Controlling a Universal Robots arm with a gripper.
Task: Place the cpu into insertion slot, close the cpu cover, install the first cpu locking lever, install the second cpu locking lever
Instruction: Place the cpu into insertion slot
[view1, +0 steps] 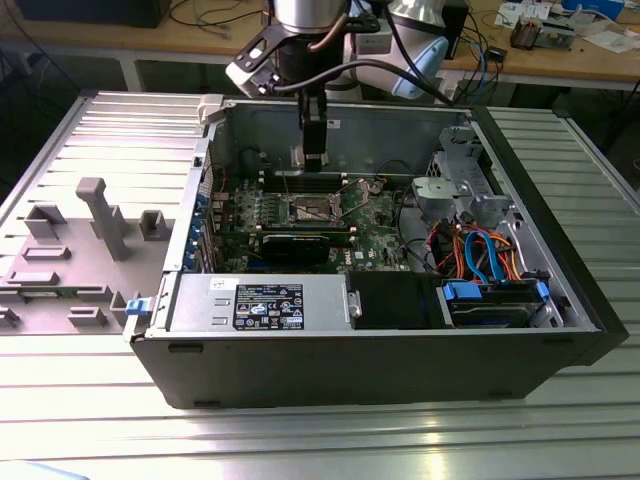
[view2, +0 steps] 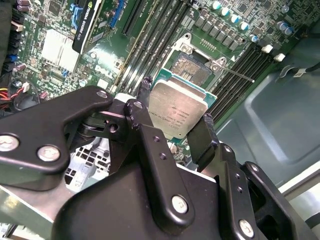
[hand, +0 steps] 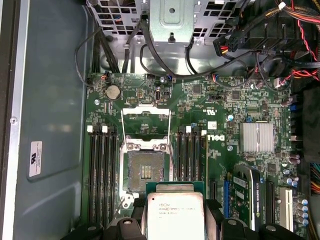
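Note:
My gripper (view2: 175, 114) is shut on the cpu (view2: 179, 111), a flat silvery square pinched at two opposite edges by the black fingers (view2: 145, 102). In the first wrist view the cpu (hand: 175, 212) hangs above the green board, just short of the insertion slot (hand: 145, 170), whose dark pin field lies bare. The cpu cover (hand: 145, 117) is swung open past the slot's far side. A thin lever rod (view2: 239, 75) sticks out beside the slot (view2: 192, 70). In the exterior view the gripper (view1: 312, 158) hangs inside the open computer case above the slot (view1: 310, 209).
Long memory slots (hand: 100, 170) flank the socket on both sides. A black graphics card (hand: 245, 195) and a finned heat sink (hand: 257, 137) lie close by. A drive cage (view1: 455, 185), coloured cables (view1: 480, 250) and the power supply (view1: 260, 300) crowd the case. A grey fixture (view1: 100, 220) stands outside it.

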